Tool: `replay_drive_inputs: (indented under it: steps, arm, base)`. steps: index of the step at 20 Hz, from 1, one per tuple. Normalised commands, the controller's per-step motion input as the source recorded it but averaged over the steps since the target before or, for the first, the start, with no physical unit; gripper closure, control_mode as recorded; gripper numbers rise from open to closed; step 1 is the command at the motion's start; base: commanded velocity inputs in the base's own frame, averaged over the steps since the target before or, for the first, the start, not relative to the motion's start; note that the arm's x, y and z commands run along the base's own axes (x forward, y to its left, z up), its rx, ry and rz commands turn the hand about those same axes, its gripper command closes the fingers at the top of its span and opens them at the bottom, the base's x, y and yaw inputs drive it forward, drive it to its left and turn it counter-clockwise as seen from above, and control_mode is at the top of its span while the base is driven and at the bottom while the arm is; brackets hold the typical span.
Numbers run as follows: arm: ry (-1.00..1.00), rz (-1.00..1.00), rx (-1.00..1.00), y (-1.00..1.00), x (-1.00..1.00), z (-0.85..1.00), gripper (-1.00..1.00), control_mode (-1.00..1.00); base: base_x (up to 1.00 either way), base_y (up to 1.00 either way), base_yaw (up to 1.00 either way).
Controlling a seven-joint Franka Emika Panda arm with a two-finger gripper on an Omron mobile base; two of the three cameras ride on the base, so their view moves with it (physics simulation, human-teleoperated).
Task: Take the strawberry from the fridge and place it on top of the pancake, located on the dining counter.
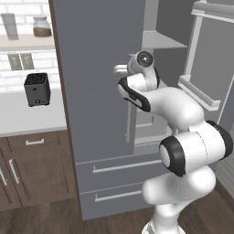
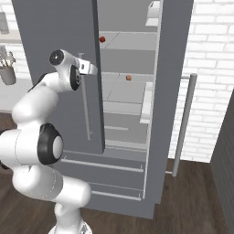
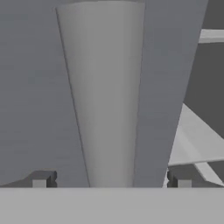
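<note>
The grey fridge (image 1: pixel 96 91) stands with its left door shut and its right door swung open. On an upper shelf inside lies the small red strawberry (image 2: pixel 102 39). My gripper (image 2: pixel 91 68) is at the left door's inner edge, up against the vertical bar handle (image 2: pixel 84 109). In the hand view the handle (image 3: pixel 105 96) runs straight up between the two fingertips of my gripper (image 3: pixel 111 179). The jaws stand wide open on either side of it and hold nothing. In the left base view my gripper (image 1: pixel 119 69) is mostly hidden behind the wrist. The pancake and the dining counter are out of view.
A small orange-brown item (image 2: pixel 129 77) lies on a lower fridge shelf. The open right door (image 2: pixel 176 68) carries a long handle (image 2: pixel 183 123). Left of the fridge, a black toaster (image 1: pixel 36 89) sits on a white counter (image 1: pixel 27 119) above brown cabinets (image 1: pixel 32 169).
</note>
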Motion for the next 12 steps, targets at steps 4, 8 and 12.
replay_drive_inputs:
  steps: [4,8,12]
  arm:
    - [-0.05,0.00,-0.01,0.00,0.07,-0.05,1.00,-1.00]
    - [0.00,0.00,0.00,0.00,-0.02,0.00,1.00,-1.00]
    - [0.00,-0.05,0.00,0.02,-0.47,0.00,1.00,-1.00]
  base:
    - [0.00,0.00,0.00]
    - [0.00,0.00,0.00]
    - [0.00,0.00,0.00]
